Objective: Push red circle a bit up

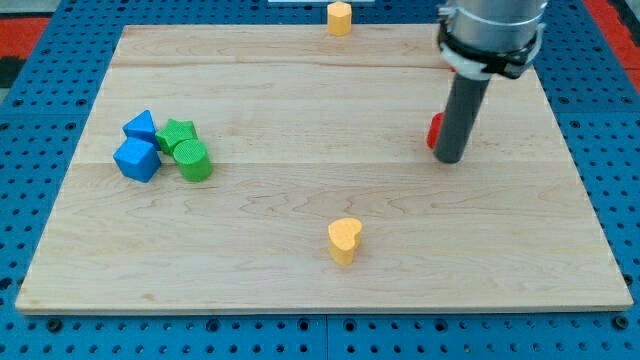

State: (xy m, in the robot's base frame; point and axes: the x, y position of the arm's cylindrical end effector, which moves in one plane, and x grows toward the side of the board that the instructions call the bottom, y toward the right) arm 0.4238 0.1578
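One rod, no jaws, holds nothing; my tip point(449, 158) rests on the wooden board point(300, 100). Red circle point(436, 130) sits just behind it toward the view's top, mostly hidden, touching or nearly. Yellow heart point(344, 240) lies down-left. Green point(185, 150) and blue blocks point(138, 145) cluster far left. Yellow hexagon point(340, 17) at top edge.

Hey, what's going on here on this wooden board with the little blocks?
A robot arm with a dark rod is working on a wooden board. My tip sits right beside the red block, which is mostly hidden behind the rod, on the view's right. Off to the view's left, two blue blocks and two green blocks sit clustered together. A yellow heart stands near the view's bottom, and another yellow block rests at the top edge.
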